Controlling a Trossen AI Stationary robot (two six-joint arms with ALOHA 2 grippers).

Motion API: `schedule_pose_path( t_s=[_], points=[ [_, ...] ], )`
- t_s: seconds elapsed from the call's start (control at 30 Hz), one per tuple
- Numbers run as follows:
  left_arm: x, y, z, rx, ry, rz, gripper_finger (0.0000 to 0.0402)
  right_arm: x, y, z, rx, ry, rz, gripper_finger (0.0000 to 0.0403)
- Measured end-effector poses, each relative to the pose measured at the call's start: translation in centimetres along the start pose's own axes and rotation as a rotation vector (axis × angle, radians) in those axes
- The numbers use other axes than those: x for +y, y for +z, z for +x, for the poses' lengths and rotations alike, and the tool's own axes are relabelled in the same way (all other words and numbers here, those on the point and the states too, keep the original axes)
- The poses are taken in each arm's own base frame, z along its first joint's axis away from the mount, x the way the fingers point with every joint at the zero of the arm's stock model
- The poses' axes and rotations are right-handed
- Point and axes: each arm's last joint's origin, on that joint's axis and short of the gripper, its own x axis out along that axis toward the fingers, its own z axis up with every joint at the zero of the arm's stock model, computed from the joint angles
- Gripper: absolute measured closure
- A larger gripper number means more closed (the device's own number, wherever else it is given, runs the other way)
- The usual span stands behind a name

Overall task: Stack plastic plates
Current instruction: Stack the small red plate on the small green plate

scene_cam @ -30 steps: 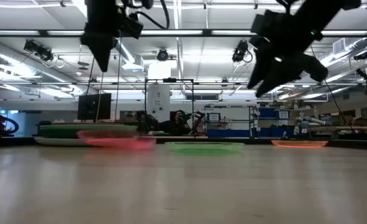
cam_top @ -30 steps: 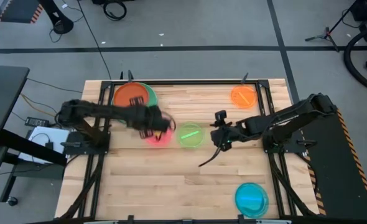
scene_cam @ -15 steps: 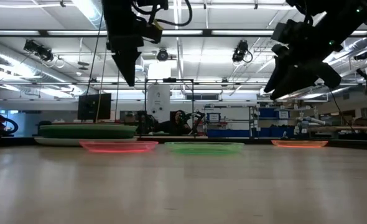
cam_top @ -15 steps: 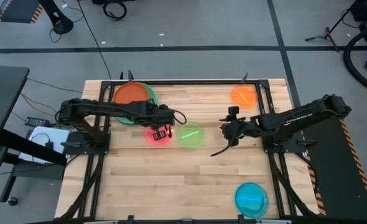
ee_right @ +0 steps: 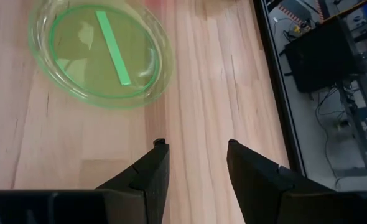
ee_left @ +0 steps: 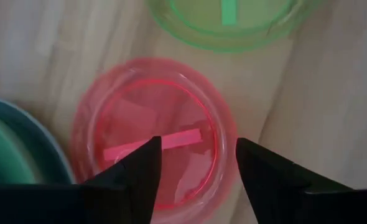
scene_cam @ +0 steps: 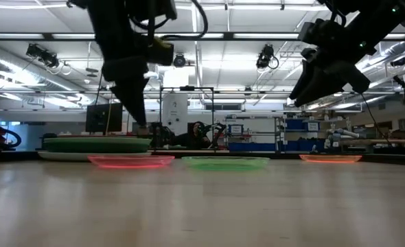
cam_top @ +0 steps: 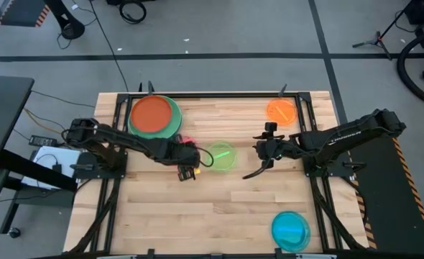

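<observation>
A small pink plate (ee_left: 152, 137) lies flat on the table, right beside the stack of large plates (cam_top: 154, 115), which has a red-orange plate on top. My left gripper (ee_left: 196, 155) stands open above the pink plate's near part, clear of it, with nothing between its fingers. In the high view the left arm hides most of the pink plate (cam_top: 185, 139). The small lime plate (ee_right: 99, 56) lies flat to the right of the pink one. My right gripper (ee_right: 196, 149) hangs open above the table, to the right of the lime plate, and holds nothing.
A small orange plate (cam_top: 282, 110) lies at the far right and a small cyan plate (cam_top: 290, 229) near the front right corner. Bare wood fills the table's near half. A dark frame runs along the table's edges.
My left gripper has moved toward the table's near edge and come lower over the pink plate. That plate looked blurred beside the stack a second ago and now lies flat and still. My right gripper has shifted a little toward the table's right edge.
</observation>
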Motion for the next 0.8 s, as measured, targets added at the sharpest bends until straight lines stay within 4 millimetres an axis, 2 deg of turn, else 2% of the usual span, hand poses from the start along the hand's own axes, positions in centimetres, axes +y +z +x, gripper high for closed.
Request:
schedule_pose_path(
  t_s=[0.27, 0.5, 0.63, 0.8],
  points=[
    [-0.5, -2.4, 3.0, -0.070, -0.023, 0.118, 0.0202, 0.0, 0.0, 0.0, 0.000, 0.005, 0.015, 0.0235],
    [-1.5, -3.8, 3.6, -0.077, -0.069, 0.227, 0.0202, 0.0, 0.0, 0.0, 0.001, 0.005, 0.015, 0.0235],
    [-2.1, -4.0, 3.3, -0.081, -0.077, 0.154, 0.0202, -0.1, 0.0, 0.1, 0.005, -0.004, 0.015, 0.0235],
    [-1.7, -4.4, 3.6, -0.037, -0.011, 0.026, 0.0203, -0.4, -0.1, 0.2, 0.013, -0.015, 0.022, 0.0235]
  ],
)
